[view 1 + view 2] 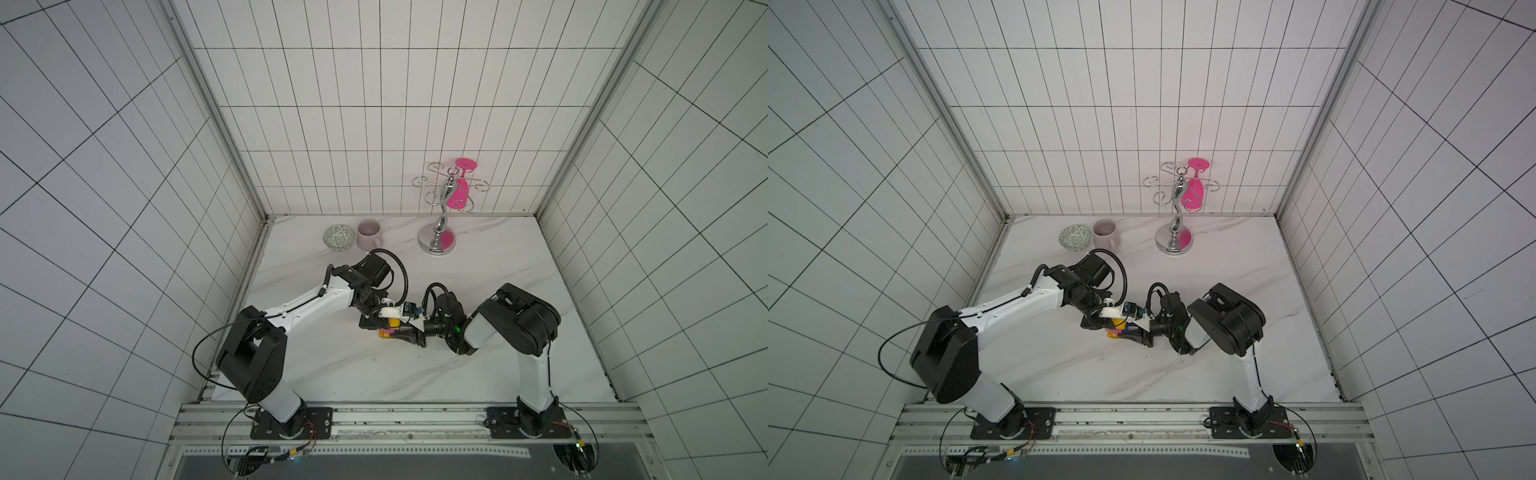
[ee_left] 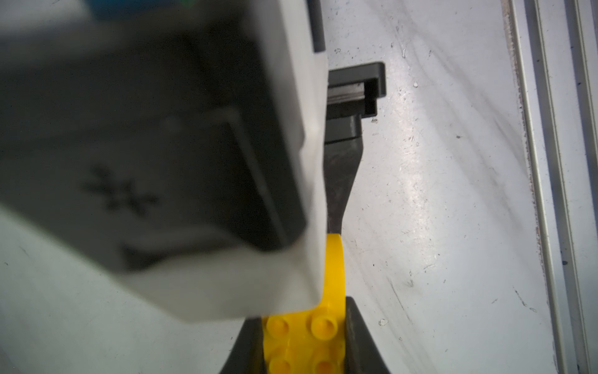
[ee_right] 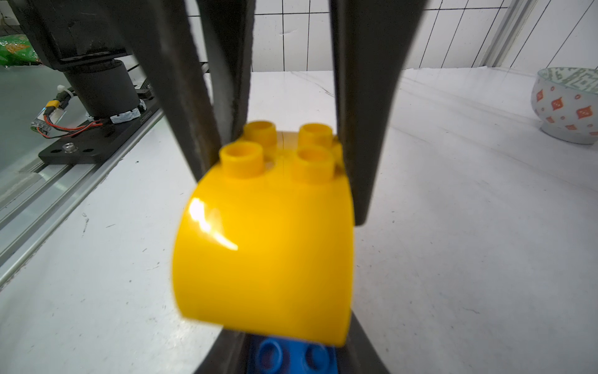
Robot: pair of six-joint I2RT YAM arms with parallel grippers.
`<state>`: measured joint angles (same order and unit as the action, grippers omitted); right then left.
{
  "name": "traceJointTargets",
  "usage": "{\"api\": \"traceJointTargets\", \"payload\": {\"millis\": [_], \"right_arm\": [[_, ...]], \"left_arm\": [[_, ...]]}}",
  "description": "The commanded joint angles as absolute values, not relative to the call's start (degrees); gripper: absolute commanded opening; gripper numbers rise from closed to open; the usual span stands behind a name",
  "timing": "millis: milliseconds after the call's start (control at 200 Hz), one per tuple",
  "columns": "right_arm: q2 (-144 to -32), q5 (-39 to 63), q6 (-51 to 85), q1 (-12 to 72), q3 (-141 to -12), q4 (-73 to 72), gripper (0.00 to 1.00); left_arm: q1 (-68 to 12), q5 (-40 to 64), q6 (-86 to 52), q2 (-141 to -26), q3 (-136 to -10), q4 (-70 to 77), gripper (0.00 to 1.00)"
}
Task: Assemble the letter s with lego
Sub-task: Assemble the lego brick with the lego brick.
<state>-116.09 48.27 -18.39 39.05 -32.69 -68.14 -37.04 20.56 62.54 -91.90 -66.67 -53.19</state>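
We see bare insides in the green-patterned ceramic bowl and the pale pink mug, upper centre. Mid-frame, the yellow curved plastic brick sits pinched in the left claw. Only the right wrist view shows the right claw pinching the blue studded brick.

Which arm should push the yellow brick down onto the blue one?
Probably the left. The left gripper is shut on the yellow brick, which sits right above the blue brick. The right gripper grips that blue brick from the side, so it looks better placed to brace.
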Motion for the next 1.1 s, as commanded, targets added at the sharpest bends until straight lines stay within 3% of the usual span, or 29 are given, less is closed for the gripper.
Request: {"api": "traceJointTargets", "payload": {"millis": [0,570,1094], "right_arm": [[-118.8,46.3,-20.6,39.4,-33.2,-69.6,0.14],[-124.6,45.6,-18.7,39.4,-32.4,-79.2,0.13],[-125.0,45.4,-21.0,39.4,-32.9,-76.6,0.12]], "left_arm": [[-38.9,22.1,63.2,-96.2,-64.0,-53.2,0.17],[-38.9,23.2,63.6,-98.3,-65.6,-53.6,0.17],[-38.9,22.1,63.5,-99.1,-64.9,-53.3,0.17]]}}
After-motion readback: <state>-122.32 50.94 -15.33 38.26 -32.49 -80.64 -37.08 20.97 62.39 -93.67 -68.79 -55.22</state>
